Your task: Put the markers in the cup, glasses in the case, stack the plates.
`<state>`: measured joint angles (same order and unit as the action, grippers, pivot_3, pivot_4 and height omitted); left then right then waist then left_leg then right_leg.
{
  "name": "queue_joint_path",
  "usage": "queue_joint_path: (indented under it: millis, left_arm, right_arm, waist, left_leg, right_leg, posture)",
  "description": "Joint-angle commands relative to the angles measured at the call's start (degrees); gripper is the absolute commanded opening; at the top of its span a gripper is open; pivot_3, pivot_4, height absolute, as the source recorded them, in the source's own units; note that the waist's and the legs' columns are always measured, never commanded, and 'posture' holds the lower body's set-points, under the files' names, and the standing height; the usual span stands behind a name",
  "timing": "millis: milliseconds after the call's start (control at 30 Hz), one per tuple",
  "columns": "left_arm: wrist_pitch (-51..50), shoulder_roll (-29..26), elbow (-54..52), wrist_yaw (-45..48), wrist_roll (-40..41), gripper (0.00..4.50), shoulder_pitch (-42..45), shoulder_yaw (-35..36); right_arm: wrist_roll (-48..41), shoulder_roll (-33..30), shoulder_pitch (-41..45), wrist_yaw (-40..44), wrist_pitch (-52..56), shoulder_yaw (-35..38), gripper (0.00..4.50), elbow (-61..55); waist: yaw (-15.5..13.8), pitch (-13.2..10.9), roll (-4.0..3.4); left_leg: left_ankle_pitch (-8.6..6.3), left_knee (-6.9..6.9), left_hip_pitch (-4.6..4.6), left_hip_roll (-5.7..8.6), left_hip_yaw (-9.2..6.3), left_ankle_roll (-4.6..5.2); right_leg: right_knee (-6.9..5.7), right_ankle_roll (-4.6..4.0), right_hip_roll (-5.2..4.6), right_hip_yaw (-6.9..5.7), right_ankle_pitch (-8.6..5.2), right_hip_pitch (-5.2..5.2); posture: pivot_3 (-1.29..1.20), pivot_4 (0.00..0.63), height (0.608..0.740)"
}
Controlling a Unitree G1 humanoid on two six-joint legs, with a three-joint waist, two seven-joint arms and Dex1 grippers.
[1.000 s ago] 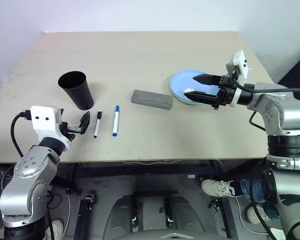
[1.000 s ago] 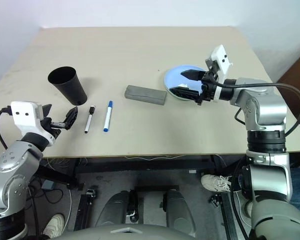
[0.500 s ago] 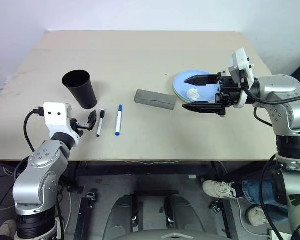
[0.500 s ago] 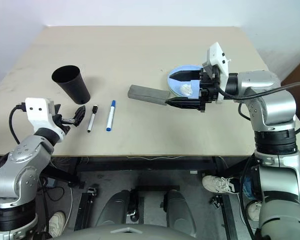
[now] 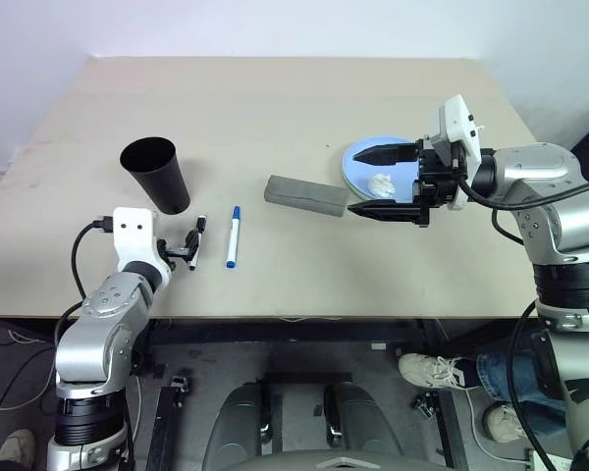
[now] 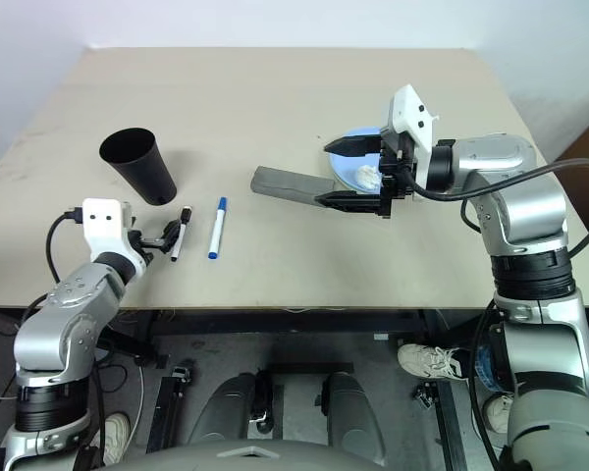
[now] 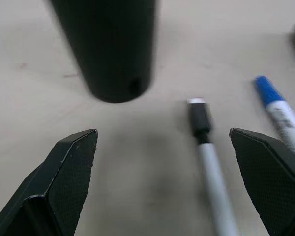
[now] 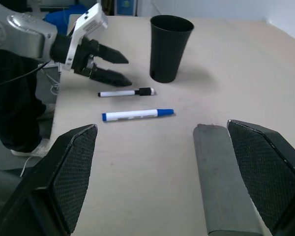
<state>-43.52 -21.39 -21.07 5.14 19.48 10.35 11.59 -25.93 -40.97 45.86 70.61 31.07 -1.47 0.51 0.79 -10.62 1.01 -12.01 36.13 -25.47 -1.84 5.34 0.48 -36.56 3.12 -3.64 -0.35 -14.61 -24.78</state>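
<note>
Left wrist view: my left pincer (image 7: 162, 187) is spread around the black-capped marker (image 7: 212, 169) on the desk (image 5: 275, 118), near the cup (image 5: 157, 175); my right pincer (image 5: 381, 182) hangs spread above the plates (image 5: 358, 167).

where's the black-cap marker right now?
In the left eye view the black-cap marker lies on the table's left side, just in front of the black cup, between the open left pincer and the blue-cap marker.
</note>
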Motion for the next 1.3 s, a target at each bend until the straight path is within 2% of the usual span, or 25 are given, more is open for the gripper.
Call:
queue_joint_path:
  millis: [33,200,533,633,933,1033,1300]
  left_arm:
    - [-2.57,1.25,-0.11,-0.66,-0.03,4.50,3.00,-0.97]
    - [-9.26,2.18,0.80,-2.91,-2.29,4.50,3.74,-3.76]
    - [-13.51,4.23,-0.41,-3.63,-3.13,4.50,1.91,-3.94]
    - [-15.22,5.57,-0.37,-4.34,-2.75,3.93,2.54,-2.70]
    - [-19.24,4.62,0.55,-3.59,-3.11,0.88,4.68,-0.56]
    - [-20.64,3.81,0.45,-3.03,-3.23,0.02,5.45,-0.73]
    - [-32.66,1.18,-0.45,-0.60,-1.60,0.02,9.98,-1.53]
  right_arm:
    - [-0.51,-0.43,1.33,-1.14,0.69,1.16,4.47,-0.65]
    - [0.48,-1.26,1.76,-2.24,2.18,0.39,4.47,-0.41]
    - [0.86,-1.34,1.81,-2.87,2.81,0.39,4.47,-0.71]
    - [1.07,-1.27,1.95,-2.99,2.74,0.26,4.50,-0.44]
    - [1.24,-0.82,2.06,-3.42,3.02,0.05,4.50,-0.10]
    - [1.25,-0.86,1.86,-3.64,3.22,0.06,4.50,-0.32]
    - [1.52,-1.27,1.09,-4.19,3.45,0.13,4.50,-0.98]
  waist:
    - [-0.07,0.00,0.00]
    - [0.08,0.00,0.00]
    - [0.02,0.01,-0.02]
    - [0.02,0.02,-0.03]
    - [-0.14,0.03,-0.02]
    - [-0.13,0.04,-0.02]
    - [-0.12,0.04,-0.02]
  left_leg:
    - [0.00,-0.01,-0.01,0.01,0.00,0.00]
    - [0.01,-0.01,-0.01,0.03,0.01,0.04]
    - [0.01,0.01,0.07,0.03,0.02,0.05]
    - [0.03,0.01,0.08,0.03,0.02,0.07]
    - [0.07,0.05,0.10,0.05,0.01,0.16]
    - [0.07,0.06,0.10,0.05,0.01,0.16]
    - [0.08,0.11,0.11,0.06,0.00,0.17]
  right_leg:
    - [0.03,0.00,0.00,-0.01,0.00,0.01]
    - [0.09,0.01,0.00,-0.01,0.02,0.06]
    - [0.09,0.01,0.02,-0.01,0.02,0.13]
    - [0.08,0.02,0.02,-0.01,0.02,0.13]
    - [0.08,0.02,0.03,-0.03,0.02,0.19]
    - [0.08,0.03,0.03,-0.04,0.03,0.20]
    - [0.02,0.04,0.04,-0.05,0.03,0.22]
  posture:
    - [0.00,0.150,0.740]
    - [0.00,0.150,0.740]
    - [0.00,0.150,0.740]
    - [0.00,0.150,0.740]
    - [0.00,0.150,0.740]
    - [0.00,0.150,0.740]
    - [0.00,0.150,0.740]
